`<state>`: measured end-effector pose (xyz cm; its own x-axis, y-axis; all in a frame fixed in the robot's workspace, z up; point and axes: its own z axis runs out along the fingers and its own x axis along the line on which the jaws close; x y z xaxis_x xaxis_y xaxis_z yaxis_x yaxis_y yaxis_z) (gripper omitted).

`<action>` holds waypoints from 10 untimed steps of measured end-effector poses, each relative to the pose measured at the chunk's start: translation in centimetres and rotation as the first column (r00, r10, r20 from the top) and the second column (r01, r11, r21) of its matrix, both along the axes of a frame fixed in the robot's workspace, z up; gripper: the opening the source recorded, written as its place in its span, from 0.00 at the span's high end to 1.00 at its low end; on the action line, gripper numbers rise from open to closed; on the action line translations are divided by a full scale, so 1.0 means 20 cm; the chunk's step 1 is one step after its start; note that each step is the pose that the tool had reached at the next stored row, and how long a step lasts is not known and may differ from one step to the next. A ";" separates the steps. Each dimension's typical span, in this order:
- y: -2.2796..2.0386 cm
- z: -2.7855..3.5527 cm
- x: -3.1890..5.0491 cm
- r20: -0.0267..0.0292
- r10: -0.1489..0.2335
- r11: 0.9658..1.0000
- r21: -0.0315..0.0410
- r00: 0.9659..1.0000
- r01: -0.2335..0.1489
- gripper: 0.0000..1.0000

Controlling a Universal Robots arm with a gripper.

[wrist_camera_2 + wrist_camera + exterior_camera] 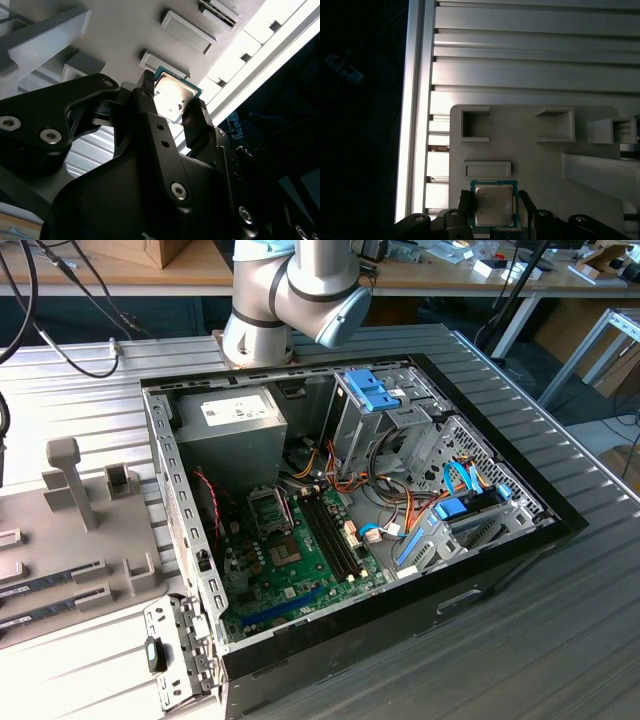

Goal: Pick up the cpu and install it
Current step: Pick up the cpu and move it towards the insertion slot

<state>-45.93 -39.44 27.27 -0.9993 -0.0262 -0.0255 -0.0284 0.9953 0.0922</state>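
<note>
1. CPU (pixel 493 204): silver-topped with a thin green rim, it sits between the fingers (pixel 465 202) in both wrist views, over the near edge of the grey fixture plate (pixel 530 160). It is just beside one of the plate's shallow rectangular recesses (pixel 487 168).
2. The gripper (pixel 493 200) has its fingers pinching the CPU by two opposite edges. The second wrist view shows the CPU (pixel 175 97) held flat between the black fingers (pixel 197 120), metal top facing the camera. Whether it is clear of the fixture plate I cannot tell.
3. Raised blocks and open pockets (pixel 474 125) stand further in on the fixture plate. The slatted aluminium bench (pixel 520 75) carries the plate and runs out beyond it.
4. In the exterior view the open computer case (pixel 350 510) lies right beside the fixture plate (pixel 60 540), towards the exterior view's right. The green motherboard (pixel 290 560) lies inside the case.
5. Risks, as I judge them:
   - The hold is on thin edges only, so a sideways jolt could tilt the CPU or let it slip onto the plate.
   - Carried low, it could clip one of the plate's raised blocks and twist in the fingers.
   - A twisted chip would meet its seat skewed and could damage the contacts.
</note>
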 end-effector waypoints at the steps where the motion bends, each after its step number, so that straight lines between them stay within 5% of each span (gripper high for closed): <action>1: 0.000 0.000 0.000 0.000 0.000 1.000 0.000 1.000 0.000 0.53; 10: 0.000 0.014 0.000 0.000 0.000 1.000 0.003 1.000 0.000 0.53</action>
